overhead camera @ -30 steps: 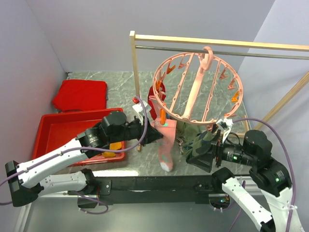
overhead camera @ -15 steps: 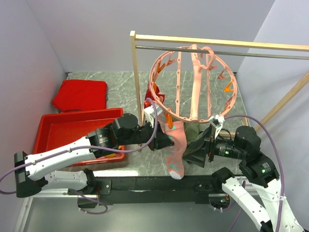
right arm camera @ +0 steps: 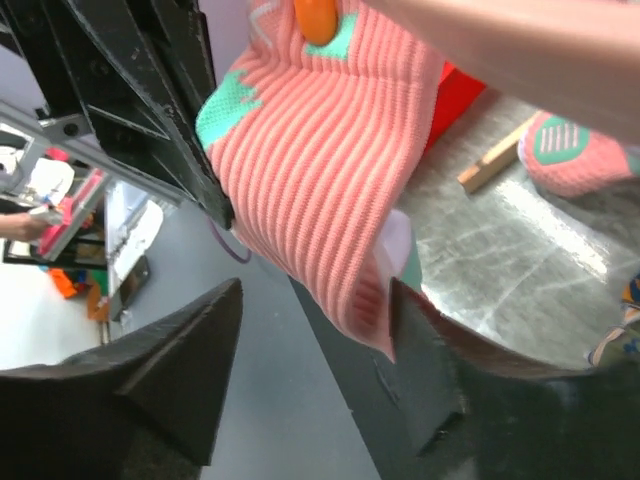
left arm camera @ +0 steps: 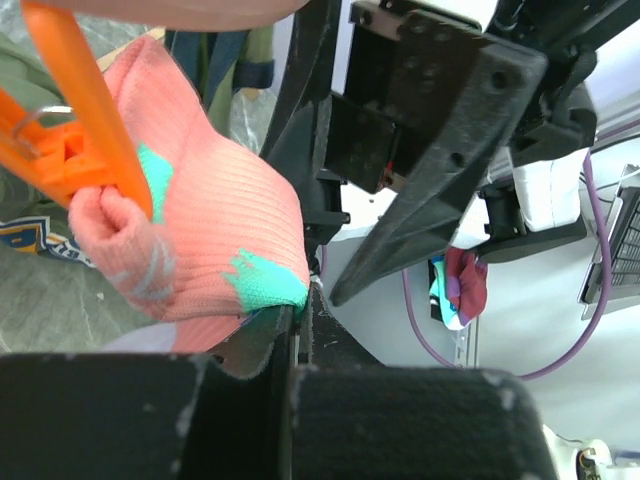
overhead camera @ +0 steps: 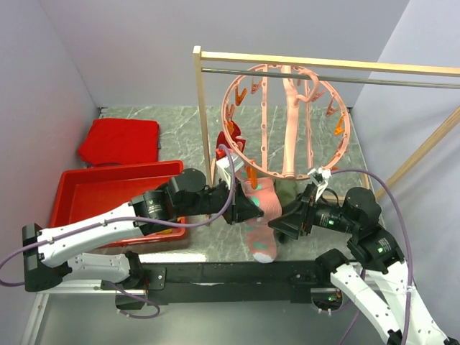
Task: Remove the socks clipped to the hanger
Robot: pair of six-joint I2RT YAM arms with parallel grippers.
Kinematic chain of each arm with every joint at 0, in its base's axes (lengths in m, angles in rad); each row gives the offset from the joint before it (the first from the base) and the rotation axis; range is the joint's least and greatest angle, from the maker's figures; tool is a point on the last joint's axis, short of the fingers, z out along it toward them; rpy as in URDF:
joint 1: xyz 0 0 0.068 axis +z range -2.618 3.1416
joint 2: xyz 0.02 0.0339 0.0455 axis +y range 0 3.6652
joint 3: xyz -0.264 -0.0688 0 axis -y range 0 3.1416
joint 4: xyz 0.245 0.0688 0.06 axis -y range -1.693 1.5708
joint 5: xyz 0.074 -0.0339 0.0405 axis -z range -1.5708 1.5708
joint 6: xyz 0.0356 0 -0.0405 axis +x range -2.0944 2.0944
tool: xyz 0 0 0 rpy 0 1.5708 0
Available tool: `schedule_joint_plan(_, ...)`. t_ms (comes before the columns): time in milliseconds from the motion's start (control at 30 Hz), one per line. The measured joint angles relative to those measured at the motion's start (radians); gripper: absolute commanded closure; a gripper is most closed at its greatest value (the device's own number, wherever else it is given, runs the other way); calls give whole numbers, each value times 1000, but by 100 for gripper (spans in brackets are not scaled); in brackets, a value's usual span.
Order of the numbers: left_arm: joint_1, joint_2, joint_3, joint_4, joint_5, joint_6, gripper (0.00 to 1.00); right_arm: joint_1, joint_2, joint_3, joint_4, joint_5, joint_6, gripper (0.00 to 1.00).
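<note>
The salmon-pink round hanger (overhead camera: 287,122) hangs from the rack's rail. An orange clip (left arm camera: 90,110) still bites the cuff of a pink sock with teal marks (overhead camera: 262,215). My left gripper (overhead camera: 248,205) is shut on that sock's teal-marked edge (left arm camera: 270,285). From the right, my right gripper (overhead camera: 287,219) stands open around the same sock (right arm camera: 320,160). The fabric hangs between its fingers (right arm camera: 430,370) and touches the right one. A red sock (overhead camera: 228,140) stays clipped at the ring's left. A dark olive sock (overhead camera: 287,190) hangs behind the pink one.
A wooden rack post (overhead camera: 199,108) and metal rail (overhead camera: 402,79) carry the hanger. A red tray (overhead camera: 79,188) sits at the left, a flat red slab (overhead camera: 118,140) behind it. The two grippers are close together under the ring.
The hanger has swung and turned. My left gripper pulled the pink sock to the right. The right gripper moved left onto the sock and its jaws narrowed.
</note>
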Motion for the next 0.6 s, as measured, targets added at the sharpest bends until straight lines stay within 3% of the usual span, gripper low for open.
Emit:
schedule_joint_plan(67,-1,4,3,3,-6,0,99,0,-2,-20,39,-11,20,65)
schedule_joint_plan(100,-1,5,3,3,-7,-1,96,0,-2,-27,54,-17,31,84)
schedule_joint_plan(167,-1,6,3,3,-11,-3,91,0,-4,-37,71,-22,42,100)
schedule_joint_plan(267,-2,6,6,-6,-26,-8,63,0,-5,-38,76,-23,56,100)
schedule_joint_plan(300,-3,5,7,-13,-33,-10,48,0,-5,-38,75,-22,57,100)
schedule_joint_plan(400,-4,-6,7,-45,-58,-8,15,0,-6,-38,75,-23,57,100)
schedule_joint_plan(500,-5,-45,7,-96,-118,-9,8,0,-9,-43,77,-23,57,100)
schedule_joint_plan(600,-5,-106,16,-148,-222,-9,8,0,-13,-52,84,-23,58,100)
